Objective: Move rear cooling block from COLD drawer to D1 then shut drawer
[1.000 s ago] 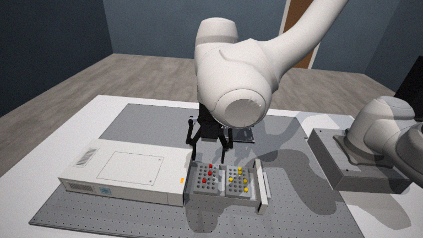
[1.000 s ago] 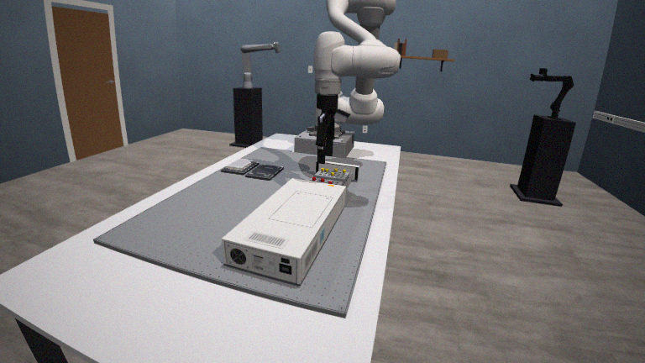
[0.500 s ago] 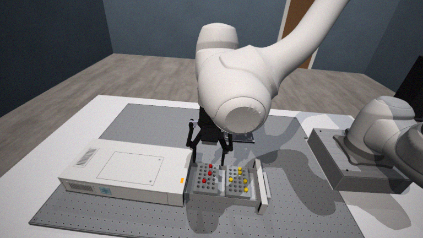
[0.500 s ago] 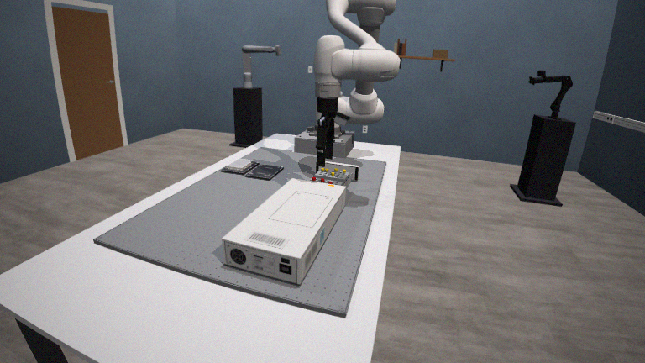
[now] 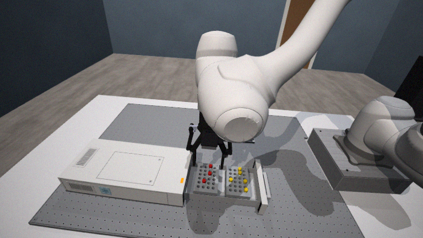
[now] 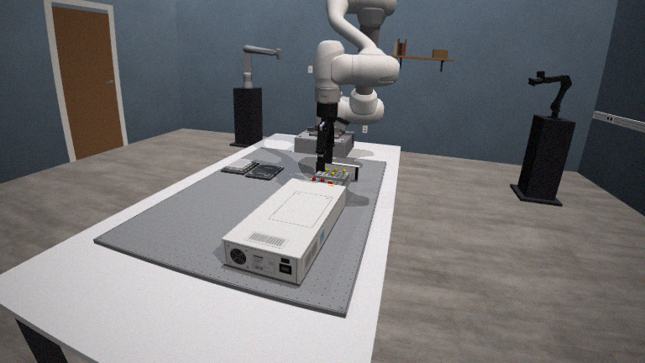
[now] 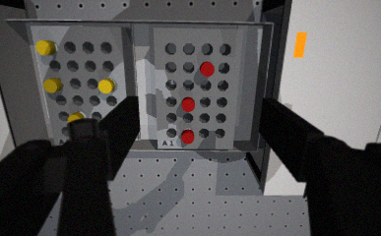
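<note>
Nearest you in the exterior view, the cooler (image 5: 130, 171) (image 6: 292, 213) (image 7: 345, 98) shows its lamp (image 5: 182, 180) (image 6: 331, 185) (image 7: 300, 44) lit. Beyond, the rear block (image 5: 205, 188) (image 7: 179, 76) sits in the open drawer (image 5: 240, 201) (image 7: 140, 22), three red-capped tubes upright. Your claw (image 5: 207, 166) (image 6: 323, 166) (image 7: 200, 114) stands over halfway open above it, gripping nothing. Farther lies the yellow-tubed front block (image 5: 235, 193) (image 7: 84, 56).

White table (image 5: 49, 157) (image 6: 156, 321) under grey perforated board (image 5: 149, 216) (image 6: 175, 225) (image 7: 217, 211).
</note>
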You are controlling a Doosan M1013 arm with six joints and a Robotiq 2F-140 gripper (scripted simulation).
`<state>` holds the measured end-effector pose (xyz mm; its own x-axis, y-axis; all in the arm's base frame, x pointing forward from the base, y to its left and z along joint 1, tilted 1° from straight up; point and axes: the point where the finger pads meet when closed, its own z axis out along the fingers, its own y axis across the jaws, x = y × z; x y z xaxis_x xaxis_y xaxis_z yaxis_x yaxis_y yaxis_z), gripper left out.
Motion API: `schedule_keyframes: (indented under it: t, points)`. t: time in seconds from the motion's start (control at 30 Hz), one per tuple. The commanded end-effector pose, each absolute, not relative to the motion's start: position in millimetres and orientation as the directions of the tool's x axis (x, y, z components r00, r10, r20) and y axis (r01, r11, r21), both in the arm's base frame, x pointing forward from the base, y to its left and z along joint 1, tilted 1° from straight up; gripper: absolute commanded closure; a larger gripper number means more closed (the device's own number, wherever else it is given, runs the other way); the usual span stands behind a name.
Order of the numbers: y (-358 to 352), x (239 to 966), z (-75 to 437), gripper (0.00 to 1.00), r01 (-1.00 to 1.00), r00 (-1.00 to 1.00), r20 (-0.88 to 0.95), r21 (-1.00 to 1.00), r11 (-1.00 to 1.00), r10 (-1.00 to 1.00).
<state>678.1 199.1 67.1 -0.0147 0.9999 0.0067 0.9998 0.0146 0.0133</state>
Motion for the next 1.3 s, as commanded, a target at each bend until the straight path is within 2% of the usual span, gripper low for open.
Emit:
schedule_keyframes:
  t: [0.0, 1.27]
  points:
    - [202, 677, 59, 0.34, 1.0, -0.016, 0.005, 0.012, 0.016, 1.0]
    - [202, 678, 15, 0.34, 1.0, -0.016, 0.005, 0.012, 0.016, 1.0]
